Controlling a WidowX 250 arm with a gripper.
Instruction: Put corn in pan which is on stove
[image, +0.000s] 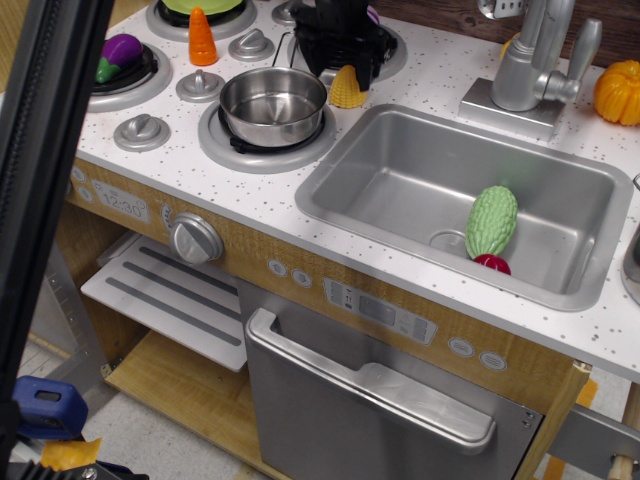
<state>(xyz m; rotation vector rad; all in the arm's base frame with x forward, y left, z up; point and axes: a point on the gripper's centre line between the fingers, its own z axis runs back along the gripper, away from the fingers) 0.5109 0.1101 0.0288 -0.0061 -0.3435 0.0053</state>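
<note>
The pan (273, 104) is taken as the landmark. It is seen seated on a grey burner ring of the stove (150, 140), empty, with its steel floor bare. The corn (348, 88) is found just beside the pan, on the side towards the sink (400, 190), standing upright on the speckled top with its tip hidden behind black metal. The gripper (346, 62) is positioned directly over the corn, beyond the pan's far rim, and its dark body is seen to overlap the top of the cob. Whether the jaws are spread, closed, or already pressed on the corn cannot be told; the fingertips are lost against the black body.

The step in hand is judged to be the approach and grasp of the corn; nothing has been lifted, and the cob is seen resting on the counter. For the next move, a firm pinch across the bumpy cone is called for, then a lift high enough for the pan's straight wall to be cleared, a short carry towards the pan's middle, and a release over it. Slipping on the tapered shape is considered the main risk.

An orange carrot (203, 38) and a purple eggplant (117, 55) are left farther from the pan.
</note>
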